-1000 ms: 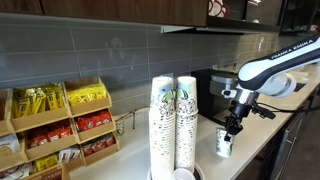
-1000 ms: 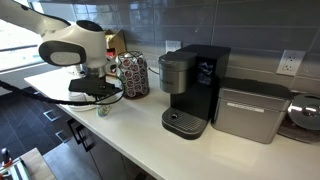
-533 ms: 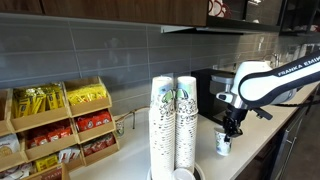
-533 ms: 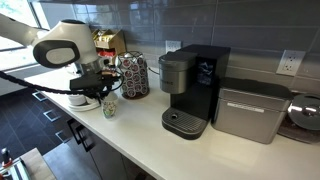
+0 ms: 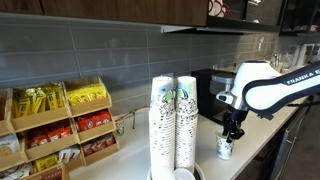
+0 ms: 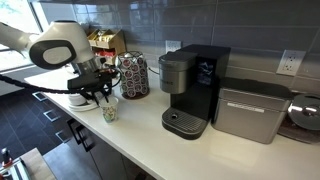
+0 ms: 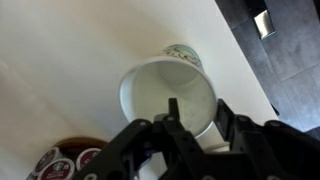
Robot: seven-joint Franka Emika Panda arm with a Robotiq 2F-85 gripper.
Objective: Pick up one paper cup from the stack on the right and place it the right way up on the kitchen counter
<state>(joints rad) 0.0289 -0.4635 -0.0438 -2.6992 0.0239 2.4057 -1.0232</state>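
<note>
The paper cup (image 7: 165, 92) stands mouth up on the kitchen counter (image 7: 70, 60), white with green print. My gripper (image 7: 198, 118) is right over it and straddles its near rim, one finger (image 7: 172, 112) inside the cup and the other outside, with a gap between them, so it looks open. In both exterior views the cup (image 5: 225, 147) (image 6: 109, 111) sits under the gripper (image 5: 232, 131) (image 6: 100, 97). The stack (image 5: 186, 125) stands beside its twin column (image 5: 162, 125), apart from the gripper.
A black coffee machine (image 6: 190, 88) and a metal appliance (image 6: 248, 110) stand further along the counter (image 6: 140, 138). A pod carousel (image 6: 131, 75) is just behind the cup; its pods (image 7: 60, 165) show in the wrist view. A wooden snack rack (image 5: 60, 125) stands by the wall.
The gripper opened over the cup's rim, while the cup stayed in place on the counter. The arm's elbow swung closer in. The stacks have not moved.
</note>
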